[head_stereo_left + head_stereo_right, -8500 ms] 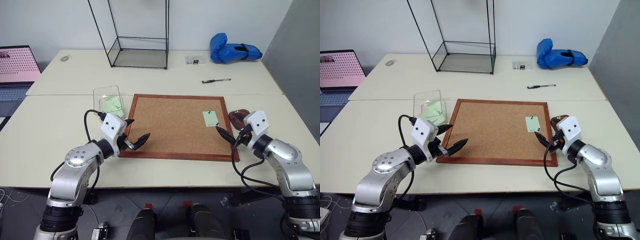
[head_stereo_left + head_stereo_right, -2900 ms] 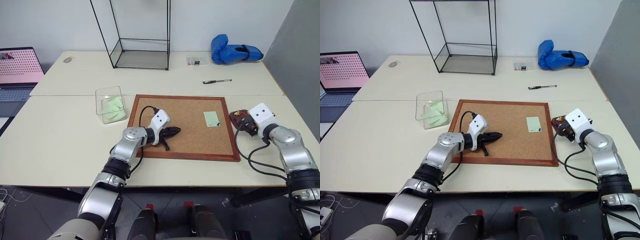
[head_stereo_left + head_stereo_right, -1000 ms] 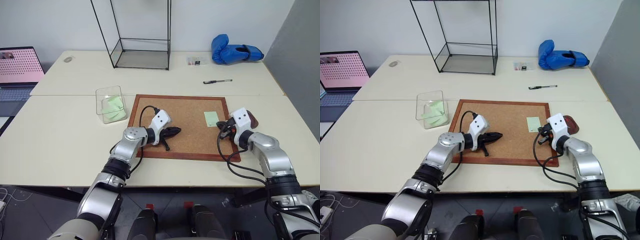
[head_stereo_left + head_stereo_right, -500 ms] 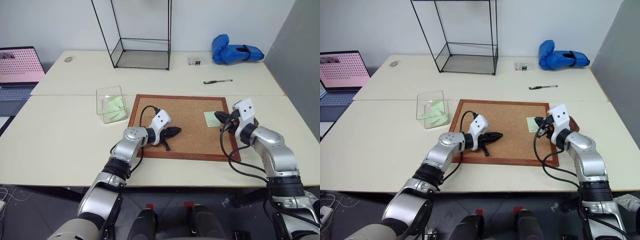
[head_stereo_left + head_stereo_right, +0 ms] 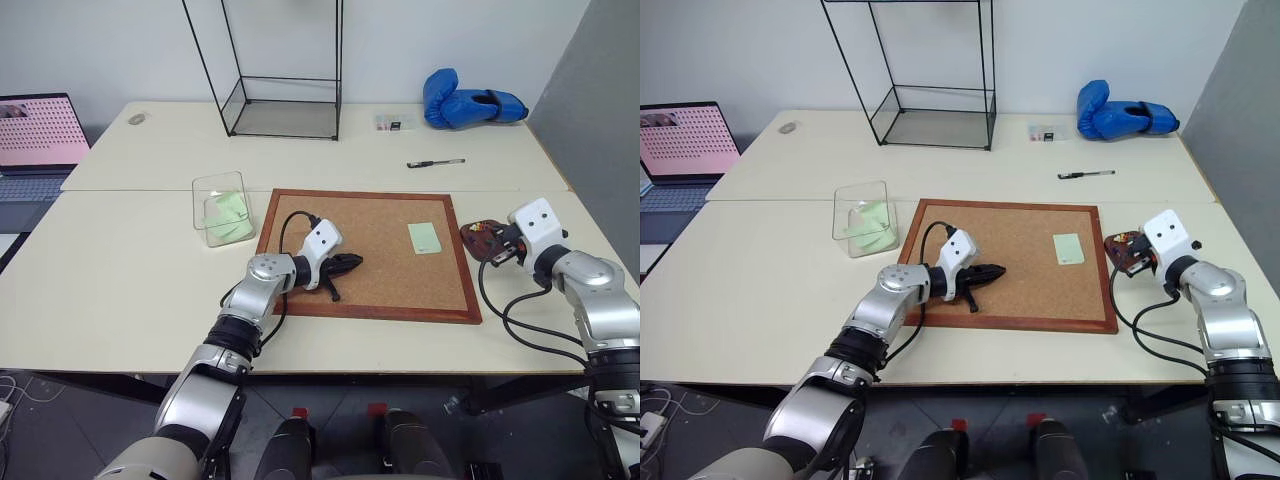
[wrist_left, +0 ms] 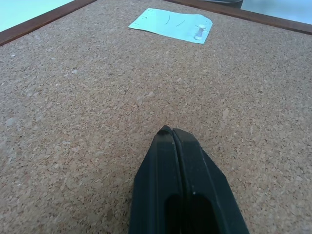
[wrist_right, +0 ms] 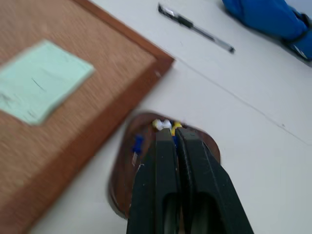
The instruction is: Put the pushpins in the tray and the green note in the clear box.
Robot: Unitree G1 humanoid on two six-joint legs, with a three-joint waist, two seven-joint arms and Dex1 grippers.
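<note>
My right pincer is pressed together above the tray, which sits on the tabletop just beside the corkboard's right edge, coloured pushpins inside. My left pincer is pressed together over the cork. The green note lies near the board's right edge, one pin in it. The clear box stands beside the board's left edge.

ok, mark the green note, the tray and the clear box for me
green note (image 5: 424, 237): left eye view, middle of the slip.
tray (image 5: 472, 234): left eye view, its rim nearest the corkboard.
clear box (image 5: 203, 184): left eye view, its far rim.
</note>
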